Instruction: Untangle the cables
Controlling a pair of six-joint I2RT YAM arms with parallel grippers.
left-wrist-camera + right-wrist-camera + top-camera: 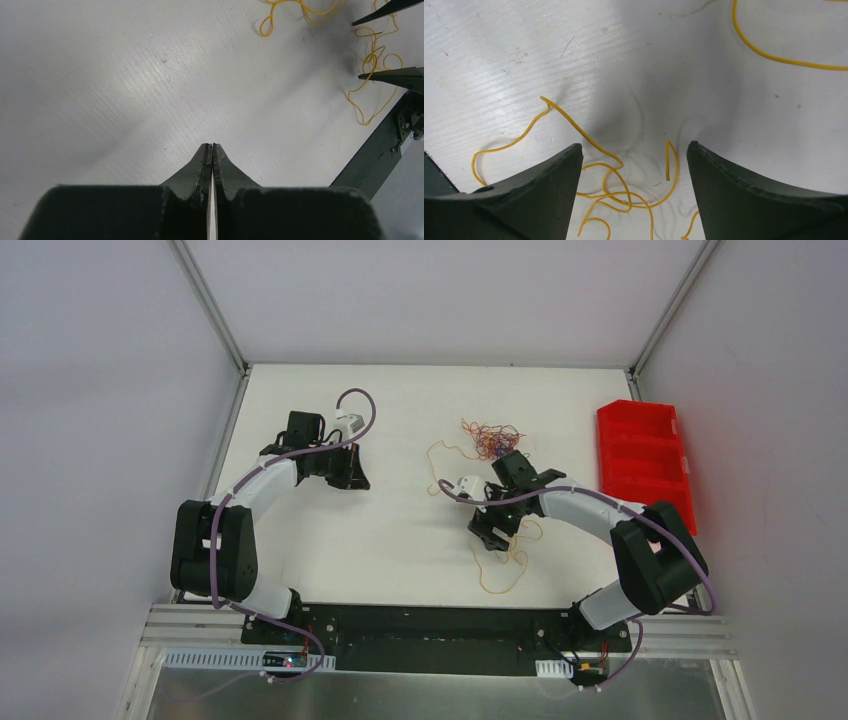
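Right tool [634, 150] stands wide open, low over the tabletop [400, 540], with nothing in its grip. Loose loops of a yellow cable [610, 167] lie flat on the white surface between its two fingers [539, 190]. One strand passes close by the edge of one finger, and a short cut end sits near the other without touching it. From where I stand I cannot tell whether the fingertips rest on the tabletop or hang just above it.

Most of the cables sit in a small tangle [488, 438] of orange, red and what looks like purple, just beyond the right tool toward the far edge. Yellow strands trail out of it: one curls off to the left, another runs back under the right arm toward the near edge.

Left tool [212, 146] is shut tight, its fingers pressed together with nothing visible between them. It hangs over bare tabletop on the left side, well apart from the cables.

A red bin [645, 455] sits at the right edge of the tabletop, apart from the tangle.
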